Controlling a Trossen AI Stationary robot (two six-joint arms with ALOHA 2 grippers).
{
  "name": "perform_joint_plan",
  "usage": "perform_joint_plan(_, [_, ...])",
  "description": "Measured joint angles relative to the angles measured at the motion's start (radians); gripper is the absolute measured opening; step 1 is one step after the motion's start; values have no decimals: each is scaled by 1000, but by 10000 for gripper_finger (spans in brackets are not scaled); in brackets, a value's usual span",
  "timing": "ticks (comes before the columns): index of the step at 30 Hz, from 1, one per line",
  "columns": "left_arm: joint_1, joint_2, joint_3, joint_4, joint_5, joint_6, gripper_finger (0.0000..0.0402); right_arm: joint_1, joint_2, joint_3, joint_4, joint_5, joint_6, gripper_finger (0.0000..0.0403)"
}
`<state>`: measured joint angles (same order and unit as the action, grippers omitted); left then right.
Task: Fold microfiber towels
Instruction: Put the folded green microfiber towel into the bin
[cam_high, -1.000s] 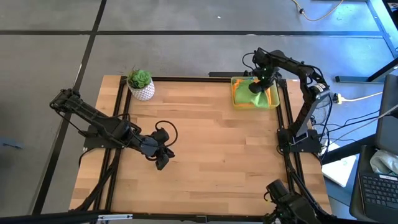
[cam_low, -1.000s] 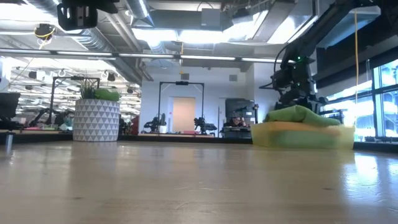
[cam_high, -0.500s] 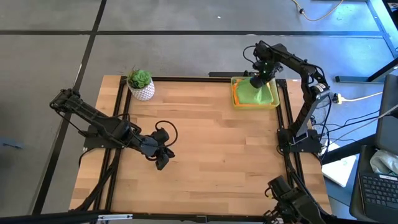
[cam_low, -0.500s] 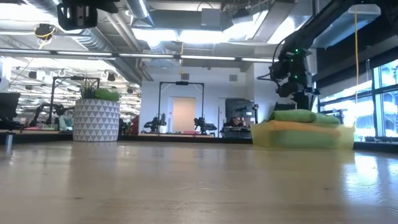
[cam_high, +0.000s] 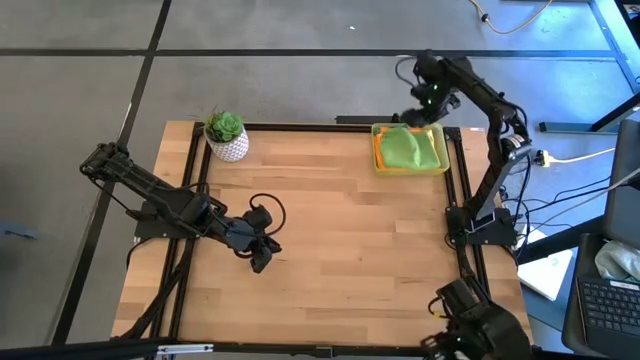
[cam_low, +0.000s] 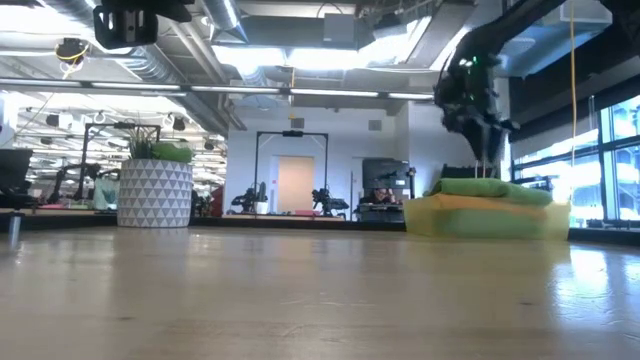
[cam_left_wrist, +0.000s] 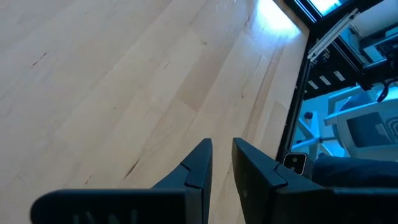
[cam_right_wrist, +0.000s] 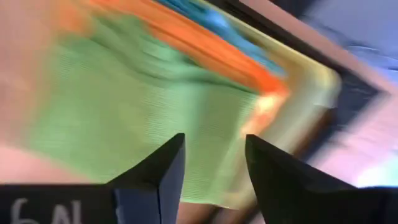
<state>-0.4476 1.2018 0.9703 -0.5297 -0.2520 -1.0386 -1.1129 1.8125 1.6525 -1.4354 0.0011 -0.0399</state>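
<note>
A yellow tray (cam_high: 444, 150) stands at the table's far right and holds a stack of microfiber towels. The lime green towel (cam_high: 408, 150) lies flat on top. An orange towel (cam_right_wrist: 205, 46) and a teal one (cam_right_wrist: 211, 18) show only as edges beneath it. My right gripper (cam_right_wrist: 214, 146) hangs open above the stack's far part (cam_low: 485, 165), pointing straight down, with nothing between its fingers. My left gripper (cam_high: 262, 262) hovers over bare wood at the near left. Its fingers (cam_left_wrist: 222, 149) stand a narrow gap apart and hold nothing.
A potted plant in a white patterned pot (cam_high: 226, 135) stands at the far left of the table. Black rails run along the table's left and right edges. Bare wood lies between the two arms.
My right gripper has risen straight up off the green towel in the tray and no longer touches it. The towel was bunched into a hump under the fingers and now lies flat on the stack.
</note>
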Motion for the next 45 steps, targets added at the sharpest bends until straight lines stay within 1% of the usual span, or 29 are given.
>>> perform_joint_plan(2, [0,0,0,0,0,0,56,11,-8,37,0,-129,58,170])
perform_joint_plan(3, [0,0,0,0,0,0,56,23,-11,43,0,-174,75,168])
perform_joint_plan(4, [0,0,0,0,0,1,56,37,-11,41,-3,-192,87,165])
perform_joint_plan(7, [0,0,0,0,-6,1,56,76,-8,-16,3,-208,115,146])
perform_joint_plan(9, [0,0,0,0,-18,0,56,97,-8,-77,45,-212,132,129])
perform_joint_plan(14, [0,0,0,0,-17,0,56,117,-6,-268,274,-176,153,84])
perform_joint_plan(17, [0,0,0,0,21,-6,56,111,-6,-371,427,-175,191,65])
perform_joint_plan(22, [0,0,0,0,93,-29,56,110,-6,-496,603,-180,193,54])
perform_joint_plan(26, [0,0,0,-1,134,-33,56,108,-8,-539,657,-206,166,53])
perform_joint_plan(28, [0,0,0,-1,146,-34,56,109,-9,-522,625,-205,132,53])
perform_joint_plan(30, [0,0,0,-3,150,-33,56,111,-9,-477,557,-205,86,53])
perform_joint_plan(33, [-1,0,0,-9,150,-29,56,111,-23,-363,459,-204,35,53])
perform_joint_plan(36, [0,0,0,-8,139,-13,56,111,-39,-226,357,-204,22,53])
perform_joint_plan(39, [0,0,0,-9,121,-6,56,116,-53,-127,209,-167,35,53])
perform_joint_plan(41, [0,0,0,-9,103,-6,56,122,-68,-115,120,-127,41,53])
perform_joint_plan(43, [0,0,0,-8,74,-6,56,122,-70,-131,56,-119,57,53])
perform_joint_plan(45, [0,0,0,-8,33,-6,56,122,-68,-164,38,-128,61,53])
